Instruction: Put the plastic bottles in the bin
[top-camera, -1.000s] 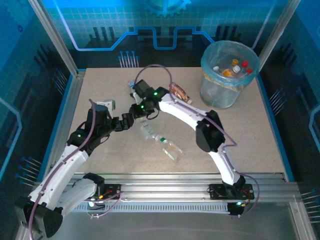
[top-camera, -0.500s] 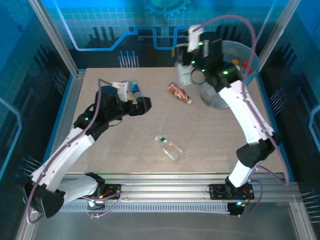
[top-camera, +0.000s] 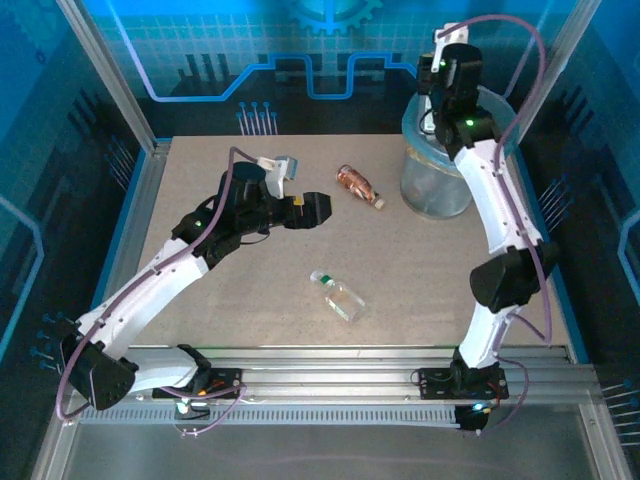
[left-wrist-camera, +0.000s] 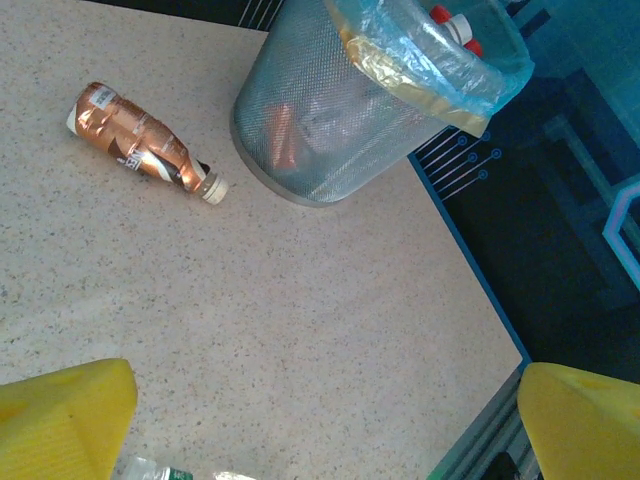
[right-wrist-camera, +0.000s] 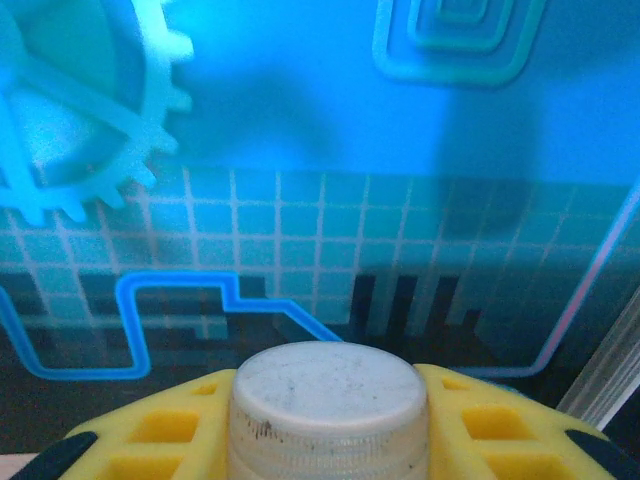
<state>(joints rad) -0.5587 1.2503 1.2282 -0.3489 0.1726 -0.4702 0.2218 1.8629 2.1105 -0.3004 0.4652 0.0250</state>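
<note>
Far right on the speckled beige desk (top-camera: 250, 300): tall round translucent grey bin (top-camera: 432, 190), capped plastic bottles (left-wrist-camera: 457, 25) inside. Just left of it, lying: brown-labelled plastic bottle (top-camera: 359, 186). Nearer, mid-desk: clear green-capped plastic bottle (top-camera: 338, 296). Above the bin's rim, between the right jaws: white-capped plastic bottle (right-wrist-camera: 325, 395).

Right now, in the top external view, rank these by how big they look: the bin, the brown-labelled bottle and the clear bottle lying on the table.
1. Bin, by far the largest.
2. Clear bottle and brown-labelled bottle: they look about alike, so no ranking.
</note>
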